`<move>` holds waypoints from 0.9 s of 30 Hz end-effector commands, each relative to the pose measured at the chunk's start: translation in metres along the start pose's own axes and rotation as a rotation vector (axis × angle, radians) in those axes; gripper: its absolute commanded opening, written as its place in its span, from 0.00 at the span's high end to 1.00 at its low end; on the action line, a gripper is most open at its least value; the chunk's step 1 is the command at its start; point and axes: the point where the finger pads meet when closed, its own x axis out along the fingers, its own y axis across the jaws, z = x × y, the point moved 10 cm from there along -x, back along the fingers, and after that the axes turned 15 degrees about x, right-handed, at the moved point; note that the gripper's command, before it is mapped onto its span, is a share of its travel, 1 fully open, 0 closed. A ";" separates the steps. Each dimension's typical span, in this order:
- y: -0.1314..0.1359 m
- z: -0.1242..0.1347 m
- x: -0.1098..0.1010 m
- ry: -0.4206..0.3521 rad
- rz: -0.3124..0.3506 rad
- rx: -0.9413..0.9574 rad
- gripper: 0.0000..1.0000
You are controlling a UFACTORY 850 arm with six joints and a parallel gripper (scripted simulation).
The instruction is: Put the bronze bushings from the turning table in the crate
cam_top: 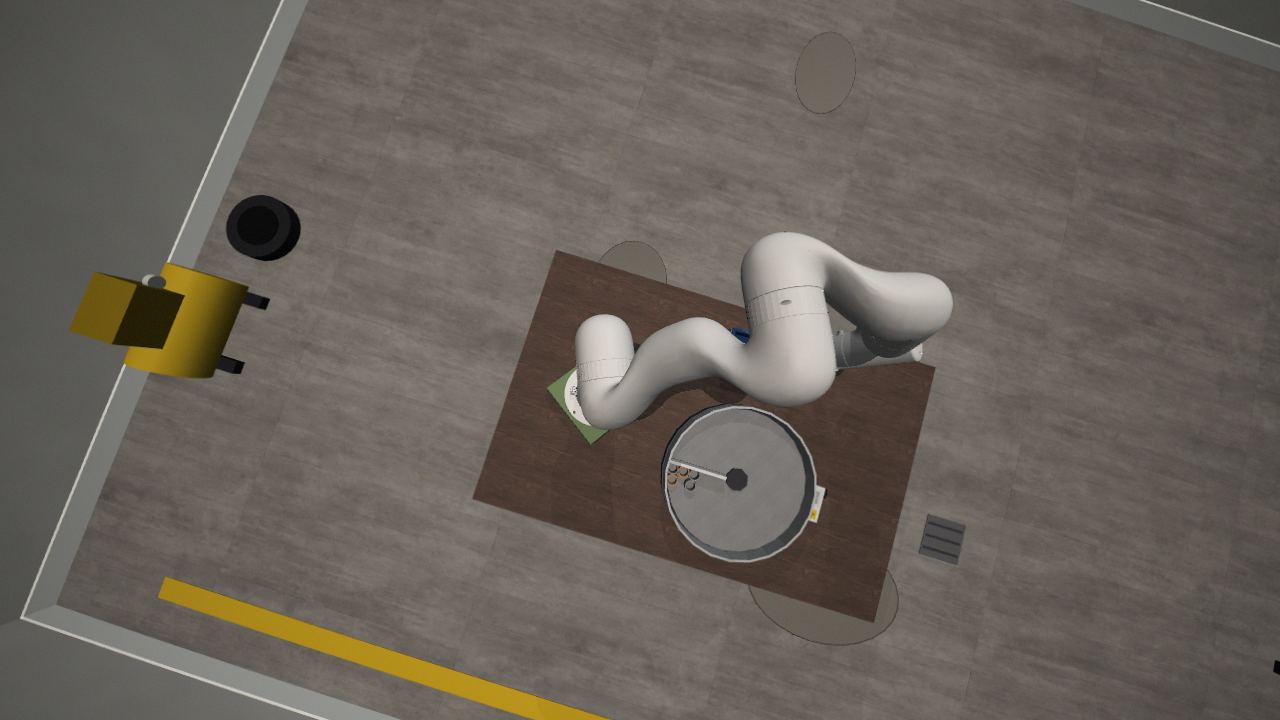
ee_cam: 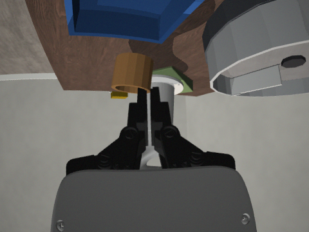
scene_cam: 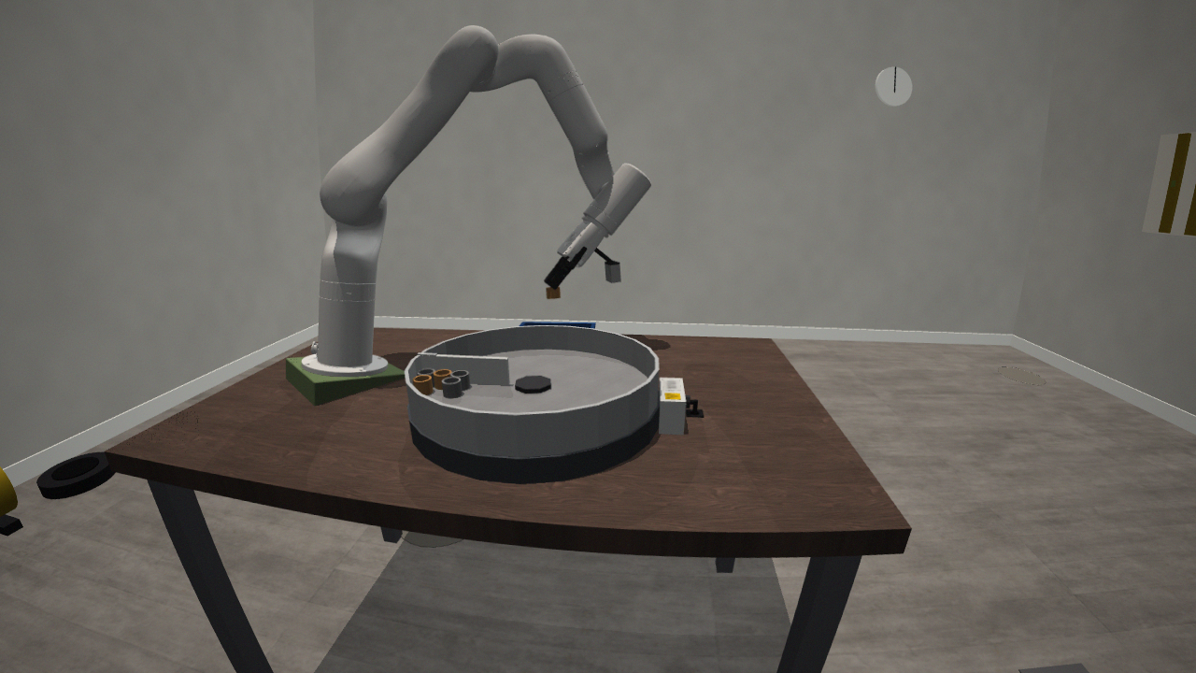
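My gripper (scene_cam: 549, 285) (ee_cam: 148, 100) is shut on the wall of a bronze bushing (scene_cam: 552, 293) (ee_cam: 132, 70), which hangs from the fingertips in the air. The blue crate (cam_top: 740, 334) (scene_cam: 558, 324) (ee_cam: 119, 26) is behind the turning table (cam_top: 769, 519) (scene_cam: 534, 431) (ee_cam: 254, 40); its inside is only partly seen. In the exterior view, on the turning table's left side, stand two bronze bushings, one near the rim (scene_cam: 422, 384) and one beside the divider (scene_cam: 442, 379), and three steel bushings (scene_cam: 451, 387) (scene_cam: 462, 379) (scene_cam: 426, 372). The arm hides the gripper in the top view.
A thin upright divider (scene_cam: 480, 369) (ee_cam: 257, 80) runs inside the turning table's rim towards its dark hub (cam_top: 735, 479) (scene_cam: 533, 384). A white control box (cam_top: 817, 504) (scene_cam: 672, 409) is on its right side. The arm's base stands on a green plate (cam_top: 590, 435) (scene_cam: 313, 386).
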 end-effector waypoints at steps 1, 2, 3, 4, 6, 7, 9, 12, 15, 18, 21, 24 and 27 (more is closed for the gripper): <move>0.000 0.000 -0.001 0.002 0.000 0.000 1.00; 0.000 0.000 -0.001 0.002 0.000 0.000 1.00; 0.000 0.000 -0.001 0.002 0.000 0.000 1.00; 0.000 0.000 -0.001 0.002 0.000 0.000 1.00; 0.000 0.000 -0.001 0.002 0.000 0.000 1.00; 0.000 0.000 -0.001 0.002 0.000 0.000 1.00; -0.001 -0.001 0.000 0.002 0.000 0.000 1.00; -0.001 -0.002 0.002 0.002 0.000 0.000 1.00; -0.003 -0.009 0.010 0.002 0.000 0.000 1.00; -0.006 -0.019 0.023 0.002 0.000 0.000 1.00; -0.009 -0.031 0.037 0.002 0.000 0.000 1.00; -0.012 -0.040 0.048 0.002 0.000 0.000 1.00; -0.013 -0.045 0.054 0.002 0.000 0.000 1.00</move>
